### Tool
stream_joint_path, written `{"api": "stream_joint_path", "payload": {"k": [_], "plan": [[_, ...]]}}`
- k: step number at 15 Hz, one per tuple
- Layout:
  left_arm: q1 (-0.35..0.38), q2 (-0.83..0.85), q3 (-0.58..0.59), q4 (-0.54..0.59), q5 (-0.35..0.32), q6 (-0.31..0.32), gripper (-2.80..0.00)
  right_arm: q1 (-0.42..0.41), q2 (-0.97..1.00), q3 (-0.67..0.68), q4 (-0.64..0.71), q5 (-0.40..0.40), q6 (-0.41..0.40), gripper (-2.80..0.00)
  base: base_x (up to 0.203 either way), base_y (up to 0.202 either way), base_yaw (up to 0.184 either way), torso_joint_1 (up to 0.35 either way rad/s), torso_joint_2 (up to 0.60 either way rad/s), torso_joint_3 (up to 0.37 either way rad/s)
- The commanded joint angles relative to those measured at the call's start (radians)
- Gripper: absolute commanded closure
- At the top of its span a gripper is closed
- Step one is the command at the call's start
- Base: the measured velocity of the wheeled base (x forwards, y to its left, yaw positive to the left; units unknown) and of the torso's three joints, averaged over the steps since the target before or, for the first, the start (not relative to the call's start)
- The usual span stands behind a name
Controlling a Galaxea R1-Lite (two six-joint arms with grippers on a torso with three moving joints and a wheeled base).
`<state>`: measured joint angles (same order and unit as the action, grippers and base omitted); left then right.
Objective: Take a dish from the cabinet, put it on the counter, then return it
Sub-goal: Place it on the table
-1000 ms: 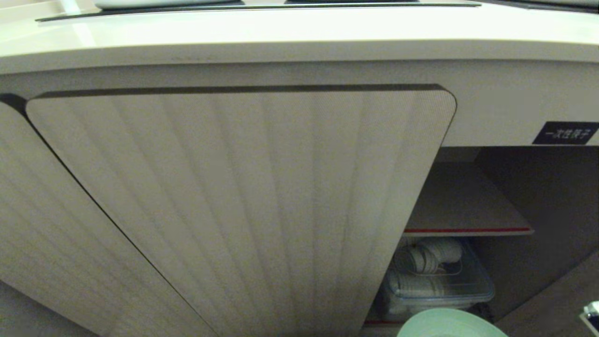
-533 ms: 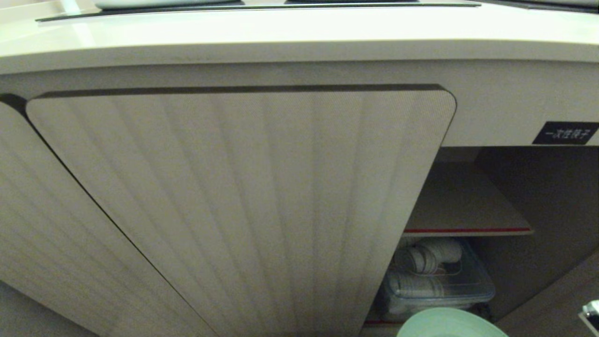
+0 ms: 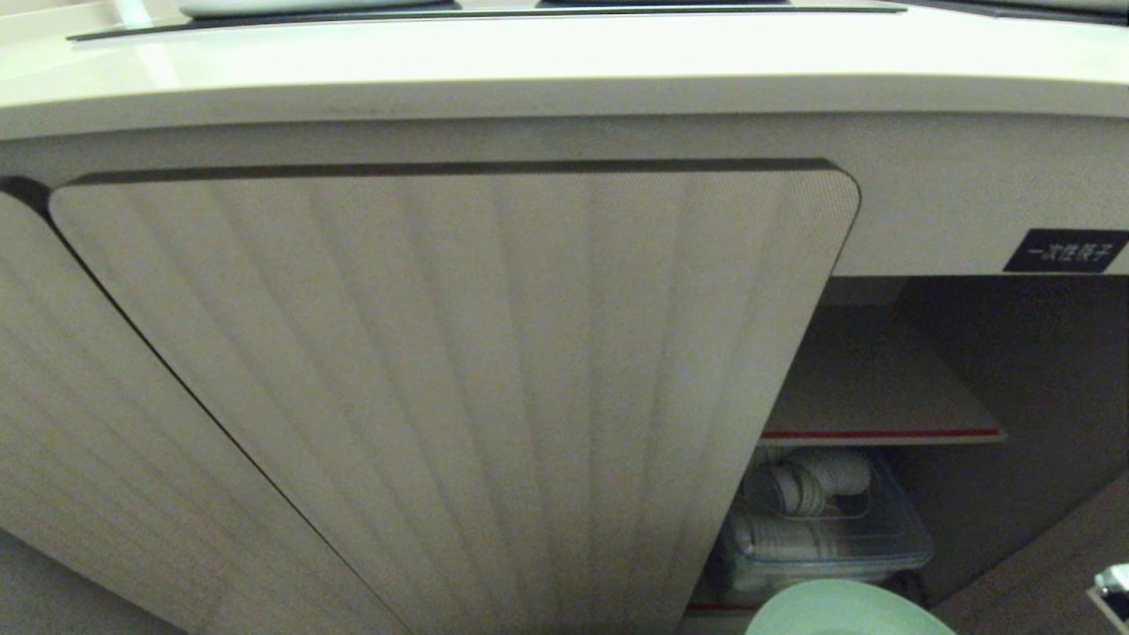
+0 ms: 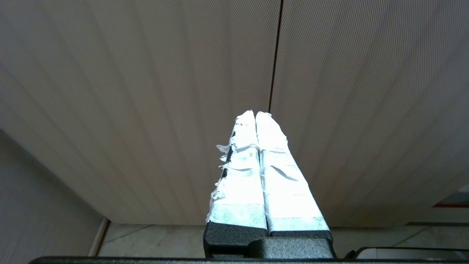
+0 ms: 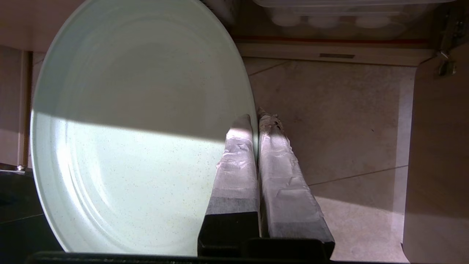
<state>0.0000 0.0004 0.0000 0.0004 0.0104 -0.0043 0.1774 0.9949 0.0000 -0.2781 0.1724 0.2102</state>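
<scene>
The right gripper (image 5: 256,116) has its taped fingers (image 5: 234,161) pinching the rim of the pale green dish (image 5: 139,128), one finger on the inner face and the other behind the edge. The dish hangs clear of the tiled floor (image 5: 329,128), in front of the open cabinet (image 3: 988,370); in the head view only its upper arc (image 3: 847,610) shows at the lower edge, below a clear lidded container (image 3: 820,529) that sits on the lower shelf. Above that container a red-edged shelf (image 3: 882,414) is bare where visible. A small black label (image 3: 1065,250) sits on the panel over the opening. The ribbed door (image 3: 476,388) beside the opening stands shut. The bench (image 3: 564,62) runs across the top of the head view, with the edge of a black cooktop panel (image 3: 494,11) set into it. The left gripper (image 4: 255,114) has its taped fingers (image 4: 242,176) pressed together on nothing, pointing at the seam between two ribbed doors (image 4: 366,91).
</scene>
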Motion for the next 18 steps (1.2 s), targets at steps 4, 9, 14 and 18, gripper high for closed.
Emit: {"api": "stream_joint_path", "payload": {"k": [4, 9, 14, 18], "plan": [[0.000, 0.000, 0.000, 0.000, 0.000, 0.000, 0.00, 0.002, -0.008, 0.000, -0.001, 0.007, 0.003, 0.00, 0.000, 0.000, 0.000, 0.000, 0.00, 0.000], [0.000, 0.000, 0.000, 0.001, 0.000, 0.000, 0.00, 0.002, -0.033, 0.000, 0.000, 0.007, 0.003, 0.00, 0.000, 0.000, 0.000, 0.000, 0.00, 0.000], [0.000, 0.000, 0.000, 0.000, 0.000, 0.000, 0.00, 0.004, -0.045, 0.000, -0.010, 0.008, 0.003, 0.00, 0.000, 0.000, 0.000, 0.000, 0.00, 0.000], [0.000, 0.000, 0.000, 0.001, 0.000, 0.000, 0.00, 0.003, -0.051, 0.000, -0.001, 0.022, -0.003, 0.00, 0.000, 0.000, 0.000, 0.000, 0.00, 0.000]]}}
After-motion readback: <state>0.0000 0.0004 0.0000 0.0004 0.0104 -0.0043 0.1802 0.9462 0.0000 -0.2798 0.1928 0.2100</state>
